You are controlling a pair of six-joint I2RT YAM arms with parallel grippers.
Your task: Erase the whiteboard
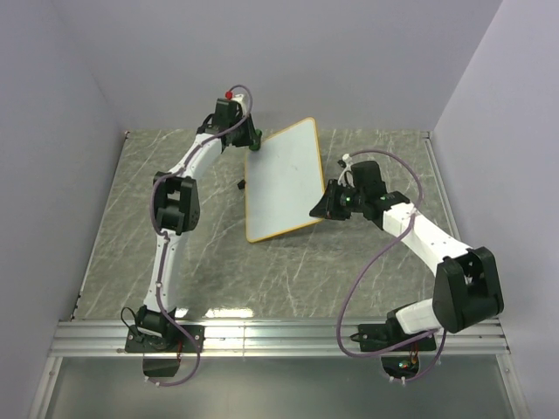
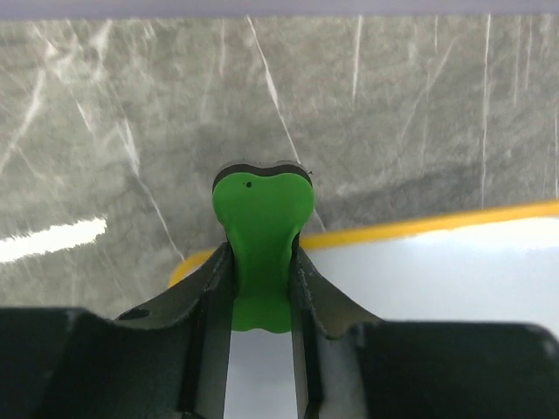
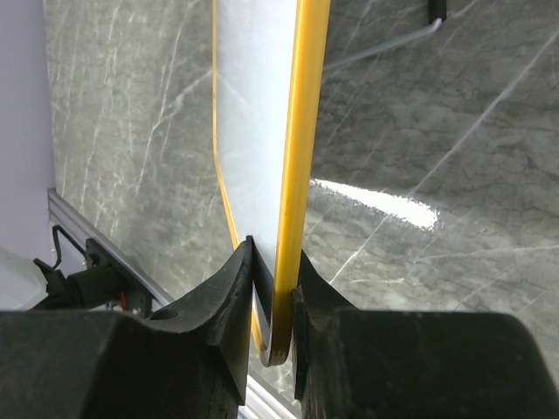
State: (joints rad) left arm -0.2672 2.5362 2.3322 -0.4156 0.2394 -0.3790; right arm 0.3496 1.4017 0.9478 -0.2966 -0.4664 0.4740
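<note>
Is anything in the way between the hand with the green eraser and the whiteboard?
Nothing visible is. The left hand grips the green eraser right at the whiteboard's far corner. The right hand pinches the board's edge on the other side, well away from that corner.

One whiteboard (image 1: 284, 179), one green eraser (image 2: 259, 218), two arms (image 1: 170, 205) (image 1: 419, 231), one table (image 1: 113, 227).
</note>
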